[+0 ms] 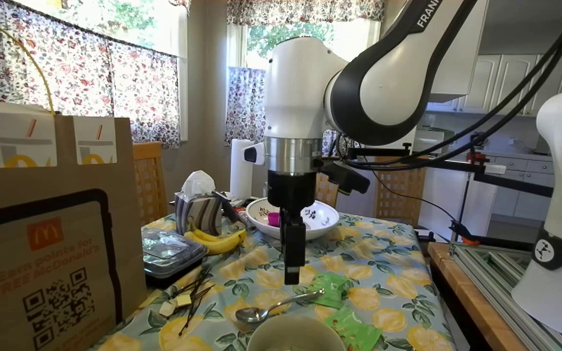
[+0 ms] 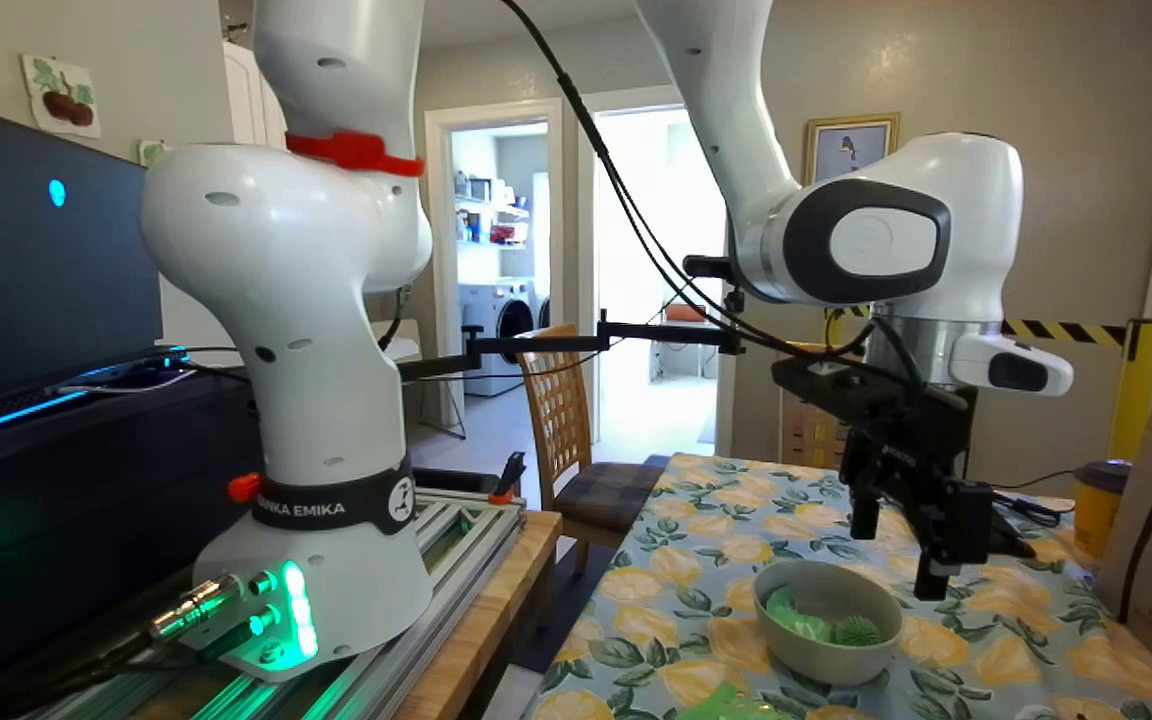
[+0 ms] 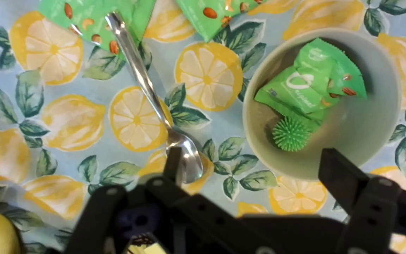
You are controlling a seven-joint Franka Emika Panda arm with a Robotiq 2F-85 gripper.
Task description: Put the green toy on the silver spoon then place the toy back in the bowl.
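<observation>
The green toy, a small spiky ball, lies in a pale grey-green bowl beside a green snack packet; it shows in the wrist view (image 3: 291,134) and in an exterior view (image 2: 856,631). This pale bowl (image 3: 368,123) stands on the tablecloth and also shows in both exterior views (image 1: 295,334) (image 2: 816,663). The silver spoon (image 3: 185,148) lies on the cloth left of the bowl in the wrist view, its handle end on a green packet; it also shows in an exterior view (image 1: 251,315). My gripper (image 3: 252,155) is open and empty above the table (image 2: 898,555), its fingers spread between spoon and bowl.
Green snack packets (image 1: 330,288) (image 1: 354,330) lie by the spoon. Behind are a wide white bowl (image 1: 325,222) holding a pink cup (image 1: 273,219), bananas (image 1: 220,242), a dark plastic box (image 1: 171,253) and a tissue box (image 1: 198,212). A tall paper bag (image 1: 56,195) stands at the side.
</observation>
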